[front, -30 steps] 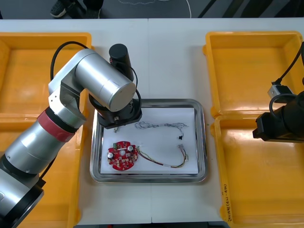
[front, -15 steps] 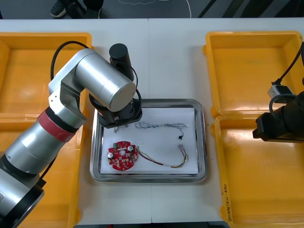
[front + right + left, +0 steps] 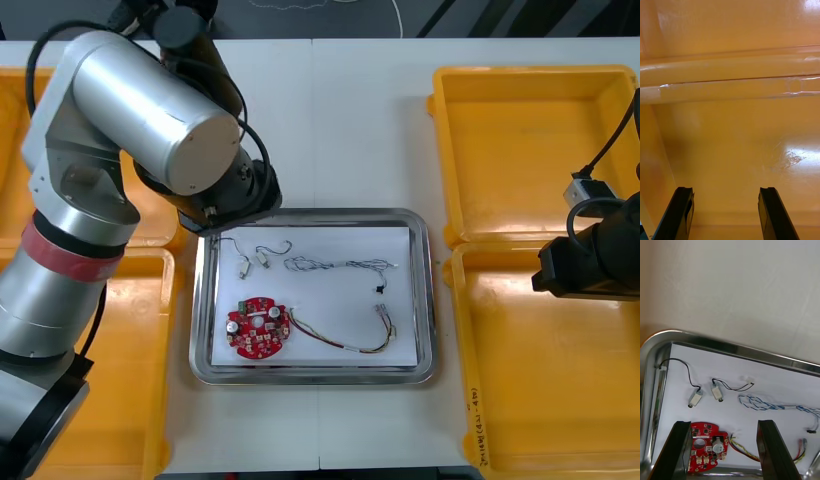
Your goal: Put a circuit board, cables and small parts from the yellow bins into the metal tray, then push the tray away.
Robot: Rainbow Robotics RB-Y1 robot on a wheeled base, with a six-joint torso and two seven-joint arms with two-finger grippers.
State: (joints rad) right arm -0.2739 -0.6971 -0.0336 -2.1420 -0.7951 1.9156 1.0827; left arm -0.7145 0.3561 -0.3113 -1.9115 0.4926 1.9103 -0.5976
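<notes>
The metal tray (image 3: 425, 300), white inside, sits mid-table. In it lie a round red circuit board (image 3: 258, 327), a twisted blue and white cable (image 3: 340, 265), a red and yellow cable (image 3: 352, 338) and two small metal parts (image 3: 250, 262) on thin black wires. My left arm (image 3: 160, 110) hangs over the tray's far-left corner. Its gripper (image 3: 724, 452) is open and holds nothing, above the tray's far-left edge and beyond the small metal parts (image 3: 696, 399). My right gripper (image 3: 726, 213) stands open over a bare bin floor (image 3: 733, 150).
Two yellow bins (image 3: 530, 140) stand at the right, with my right arm (image 3: 590, 262) parked over the near one (image 3: 540, 400). Two more yellow bins (image 3: 130, 400) stand at the left, partly under my left arm. Bare table (image 3: 340, 120) lies beyond the tray.
My left gripper opened and rose back toward the far left. The two small metal parts on black wires, hidden under it before, now lie in the tray's far-left corner. The right arm stayed still.
</notes>
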